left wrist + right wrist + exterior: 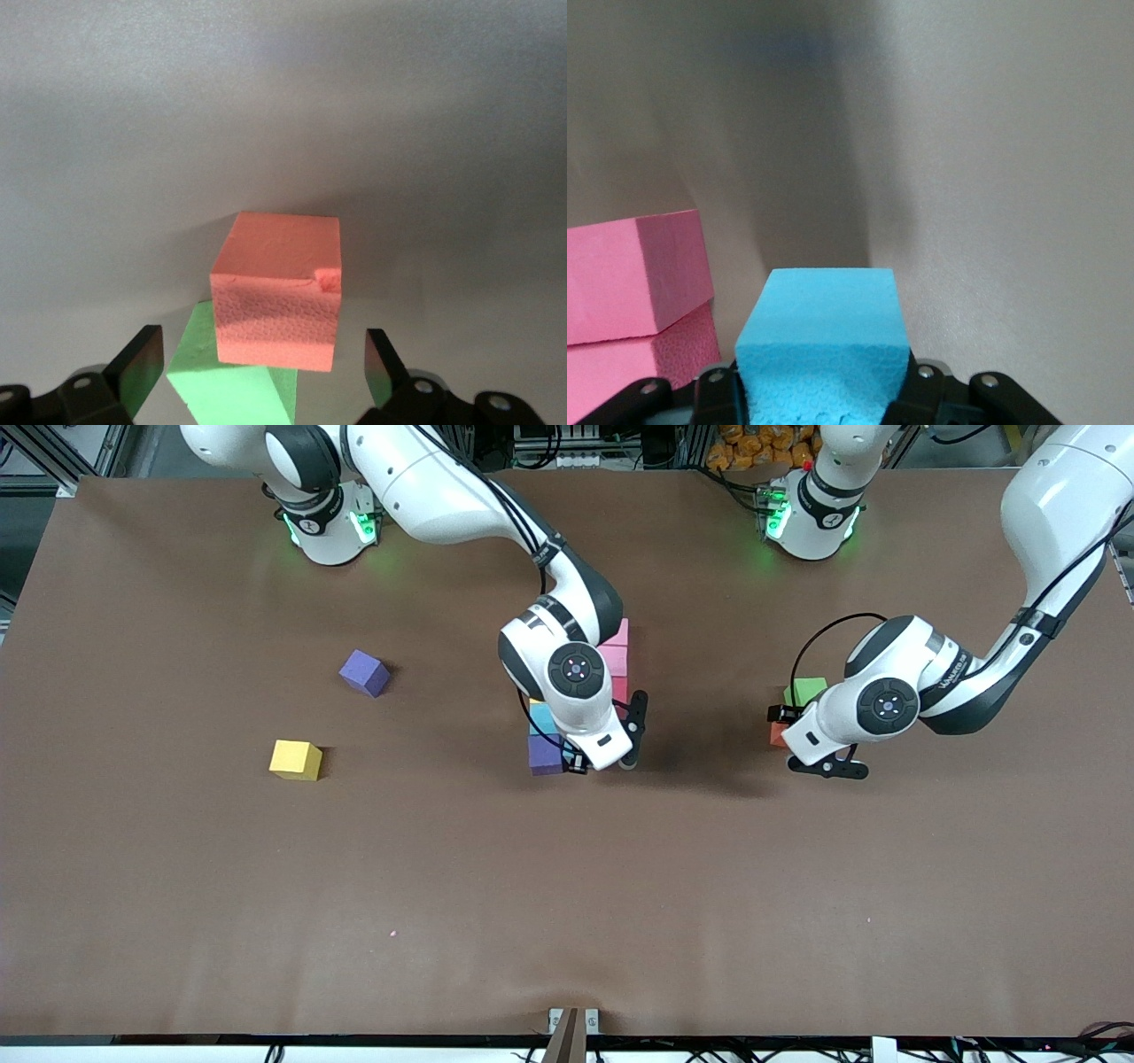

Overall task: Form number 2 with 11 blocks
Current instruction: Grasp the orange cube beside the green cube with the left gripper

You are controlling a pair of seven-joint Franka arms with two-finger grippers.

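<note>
ok, right arm reaches from its base to mid-table, wrist bent down, right gripper (pixel 602 757) pinching a blue block (pixel 822 341) at the camera-side end of the partial number 2 (pixel 585 691). purple block (pixel 546 754) sits just beside it in that stack, pink blocks (pixel 617 648) run toward the bases. left arm curls in low at its end of the table, left gripper (pixel 819 766) fingers spread, an orange block (pixel 279 288) between them, not touching. green cube (pixel 804 691) sits against the orange one. loose purple block (pixel 364 672) and yellow block (pixel 296 760) lie well apart toward the right arm's end, bare table (pixel 567 903) all around them and along the camera edge. front view hides the blue block under the right wrist; right wrist view shows it plainly. left wrist view shows the gap either side of the orange block.
</note>
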